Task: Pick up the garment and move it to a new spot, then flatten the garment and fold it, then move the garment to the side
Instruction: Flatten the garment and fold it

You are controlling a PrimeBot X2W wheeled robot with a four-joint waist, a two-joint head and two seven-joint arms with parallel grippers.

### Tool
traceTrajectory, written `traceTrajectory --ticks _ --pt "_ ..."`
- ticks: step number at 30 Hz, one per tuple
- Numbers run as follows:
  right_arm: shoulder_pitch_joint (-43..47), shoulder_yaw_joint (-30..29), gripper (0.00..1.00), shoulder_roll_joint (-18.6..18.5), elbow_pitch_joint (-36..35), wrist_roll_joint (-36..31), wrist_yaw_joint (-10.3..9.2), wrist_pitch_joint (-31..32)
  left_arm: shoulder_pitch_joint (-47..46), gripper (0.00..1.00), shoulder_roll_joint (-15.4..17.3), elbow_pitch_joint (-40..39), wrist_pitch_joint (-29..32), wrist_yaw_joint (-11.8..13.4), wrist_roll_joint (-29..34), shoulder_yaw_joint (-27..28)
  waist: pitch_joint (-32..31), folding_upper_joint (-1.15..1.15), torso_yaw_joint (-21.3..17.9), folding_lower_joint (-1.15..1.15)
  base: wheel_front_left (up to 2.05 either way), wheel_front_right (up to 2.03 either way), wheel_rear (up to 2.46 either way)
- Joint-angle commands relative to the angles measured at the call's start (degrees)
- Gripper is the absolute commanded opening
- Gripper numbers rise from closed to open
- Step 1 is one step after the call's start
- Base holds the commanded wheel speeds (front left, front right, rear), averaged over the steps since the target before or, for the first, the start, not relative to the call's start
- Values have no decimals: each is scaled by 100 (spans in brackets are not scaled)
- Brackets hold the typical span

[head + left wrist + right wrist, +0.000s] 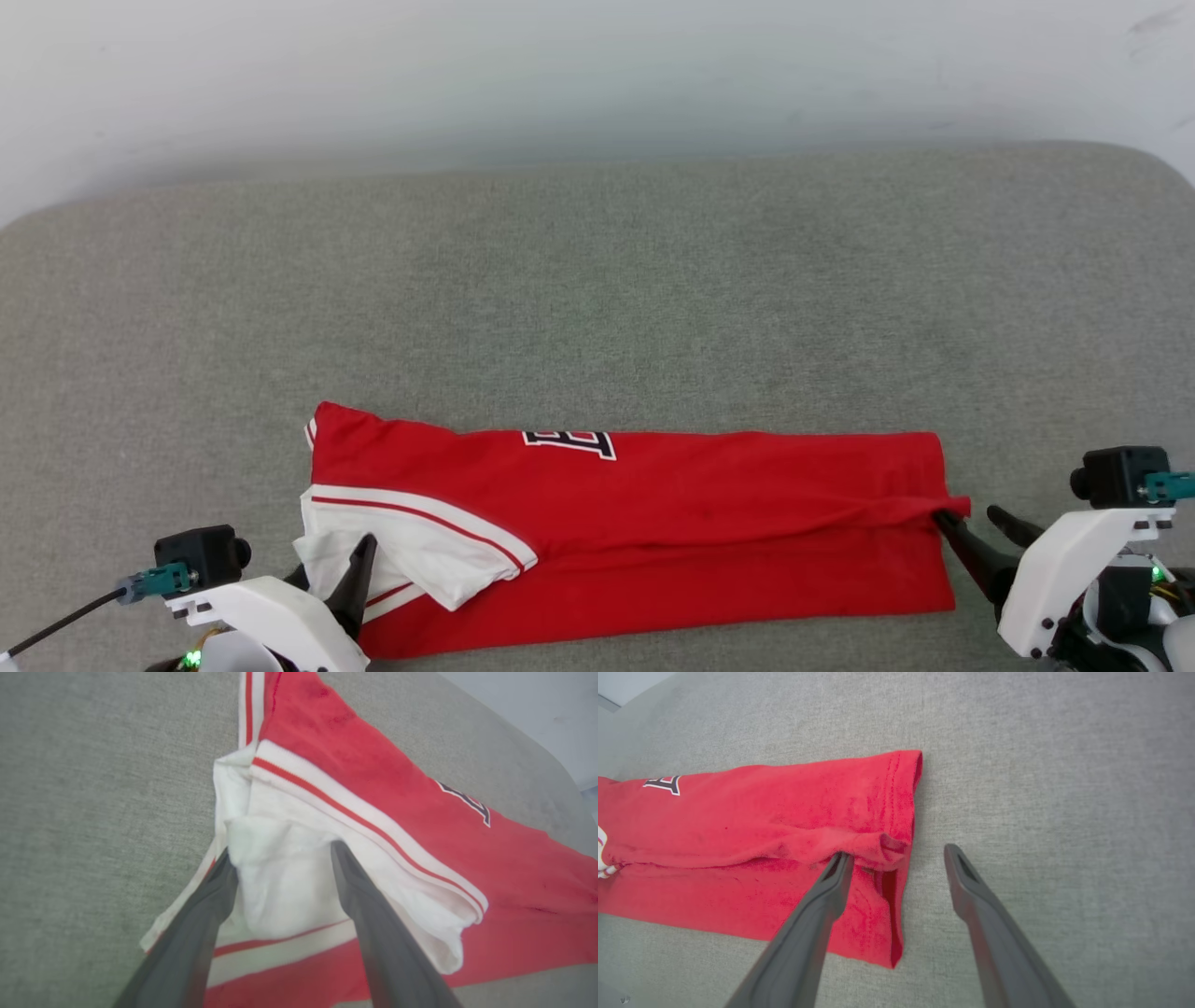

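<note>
The garment (653, 523) lies folded into a long red strip on the grey cushion, with a white sleeve on its left end and part of a black letter at its far edge. My left gripper (331, 565) stands open over the white sleeve (285, 882), one finger on each side of a bunched fold. My right gripper (966, 523) is open at the strip's right hem (896, 826). Its left finger (836, 877) touches the raised fold, and the other finger (962, 877) is over bare cushion.
The grey cushion (597, 308) spreads wide beyond the garment, ending at a pale wall (597, 75) at the back. Its rounded corners show at the far left and far right.
</note>
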Motion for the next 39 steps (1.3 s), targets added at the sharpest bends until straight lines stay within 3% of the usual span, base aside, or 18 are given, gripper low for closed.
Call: traceTrajectory --ticks 1,8,17,29,37,38,39 --pt "83 -48 100 -18 -135 -12 -2 -62 -75 100 9 -41 -133 -45 97 14 -104 0 -50 1 0 0 0" --pt "179 -553 100 -138 -636 -69 -2 210 -221 100 -55 -466 -983 247 672 96 -439 0 -116 1 0 0 0" --pt "49 -1240 100 -175 -595 -116 -2 1290 -432 100 -211 -985 -1960 352 1406 137 -472 0 201 1 0 0 0" --pt "-70 -1466 100 308 -268 -185 -2 2059 -716 100 -463 -1328 -2129 373 2291 85 125 0 884 1 0 0 0" --pt "17 -1291 100 647 456 -85 -3 2455 -698 100 -567 -1355 -2137 313 2484 64 213 0 1014 1 0 0 0" --pt "6 -1260 46 676 505 -66 -2 2458 -697 100 -561 -1353 -2138 310 2514 54 207 0 1009 1 0 0 0" --pt "-15 -1216 12 698 546 -23 -2 2477 -684 100 -560 -1339 -2138 299 2508 48 188 0 994 1 0 0 0"
